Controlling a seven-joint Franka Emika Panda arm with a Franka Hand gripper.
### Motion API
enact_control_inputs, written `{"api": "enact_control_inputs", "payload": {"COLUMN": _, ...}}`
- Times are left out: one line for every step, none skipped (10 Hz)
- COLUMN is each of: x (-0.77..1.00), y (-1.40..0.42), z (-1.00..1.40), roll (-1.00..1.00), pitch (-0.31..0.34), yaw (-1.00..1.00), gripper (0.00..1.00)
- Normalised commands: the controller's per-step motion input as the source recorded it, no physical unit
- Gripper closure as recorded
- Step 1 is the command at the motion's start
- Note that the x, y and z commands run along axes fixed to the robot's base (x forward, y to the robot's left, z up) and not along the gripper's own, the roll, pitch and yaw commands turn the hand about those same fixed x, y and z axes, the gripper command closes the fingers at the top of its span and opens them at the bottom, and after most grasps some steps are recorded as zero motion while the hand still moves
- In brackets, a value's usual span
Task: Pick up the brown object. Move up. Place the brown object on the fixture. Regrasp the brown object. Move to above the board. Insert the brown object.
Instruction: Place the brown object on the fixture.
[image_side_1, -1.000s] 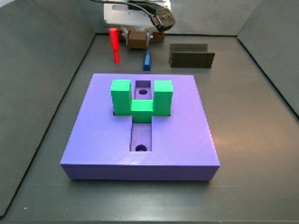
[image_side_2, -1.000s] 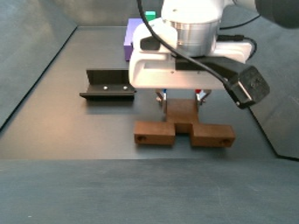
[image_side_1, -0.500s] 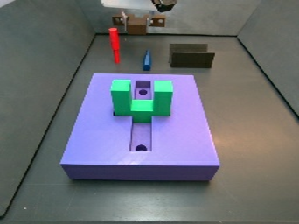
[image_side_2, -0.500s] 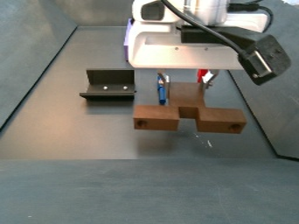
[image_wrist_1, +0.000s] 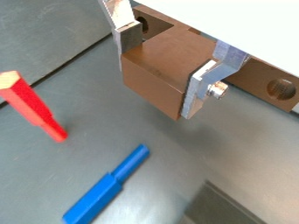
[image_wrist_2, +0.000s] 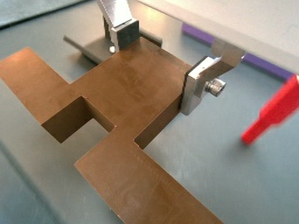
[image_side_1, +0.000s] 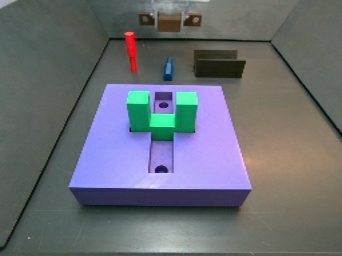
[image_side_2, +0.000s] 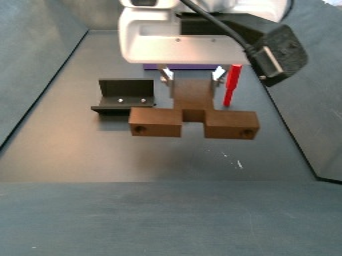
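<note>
gripper (image_wrist_2: 156, 57): fingers (image_wrist_2: 201, 83) clamped on the brown object (image_wrist_2: 111, 109)
red peg (image_wrist_2: 272, 110): beside it
fixture (image_wrist_2: 89, 48): partly hidden

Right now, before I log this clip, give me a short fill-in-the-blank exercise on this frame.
1. The end effector is shut on the ____ object.
2. In a side view, the fixture holds ____.
3. The green block sits on the ____ board.
4. The peg standing behind the board is ____.

Missing words: brown; nothing; purple; red

Dull grey floor (image_side_1: 287, 190), dark grey side walls (image_side_1: 54, 60), even light
</note>
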Motion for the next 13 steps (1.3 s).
{"api": "enact_control_inputs", "payload": {"x": 0.79, "y": -0.05, "z": 0.18, "roll": -1.00, "pitch": 0.117, "yaw": -0.04, "gripper": 1.00}}
{"api": "enact_control_inputs", "payload": {"x": 0.79, "y": -0.04, "z": 0.18, "roll": -1.00, "pitch": 0.117, "yaw": -0.03, "gripper": 1.00}}
{"api": "enact_control_inputs", "payload": {"x": 0.79, "y": -0.06, "z": 0.17, "roll": -1.00, "pitch": 0.131, "yaw": -0.02, "gripper": 1.00}}
{"api": "enact_control_inputs", "payload": {"x": 0.81, "y": -0.09, "z": 0.17, "roll": -1.00, "pitch": 0.160, "yaw": -0.02, "gripper": 1.00}}
{"api": "enact_control_inputs", "payload": {"x": 0.71, "y": -0.20, "z": 0.28, "roll": -0.94, "pitch": 0.126, "yaw": -0.07, "gripper": 1.00}}
{"api": "enact_control_inputs", "payload": {"x": 0.52, "y": -0.33, "z": 0.45, "roll": -0.98, "pitch": 0.000, "yaw": -0.16, "gripper": 1.00}}
{"api": "enact_control_inputs", "payload": {"x": 0.55, "y": -0.41, "z": 0.38, "roll": -0.83, "pitch": 0.000, "yaw": -0.17, "gripper": 1.00}}
{"api": "enact_control_inputs", "payload": {"x": 0.60, "y": -0.43, "z": 0.35, "roll": -0.78, "pitch": 0.000, "yaw": -0.15, "gripper": 1.00}}
{"api": "enact_control_inputs", "payload": {"x": 0.65, "y": -0.49, "z": 0.25, "roll": -0.66, "pitch": 0.000, "yaw": -0.12, "gripper": 1.00}}
{"api": "enact_control_inputs", "payload": {"x": 0.79, "y": -0.58, "z": 0.08, "roll": -0.43, "pitch": 0.100, "yaw": -0.06, "gripper": 1.00}}
{"api": "enact_control_inputs", "payload": {"x": 0.89, "y": -0.59, "z": 0.03, "roll": -0.40, "pitch": 0.120, "yaw": 0.00, "gripper": 1.00}}
{"api": "enact_control_inputs", "payload": {"x": 1.00, "y": -0.45, "z": 0.00, "roll": -0.44, "pitch": 0.197, "yaw": 0.00, "gripper": 1.00}}
{"api": "enact_control_inputs", "payload": {"x": 1.00, "y": -0.32, "z": 0.00, "roll": -0.48, "pitch": 0.163, "yaw": 0.00, "gripper": 1.00}}
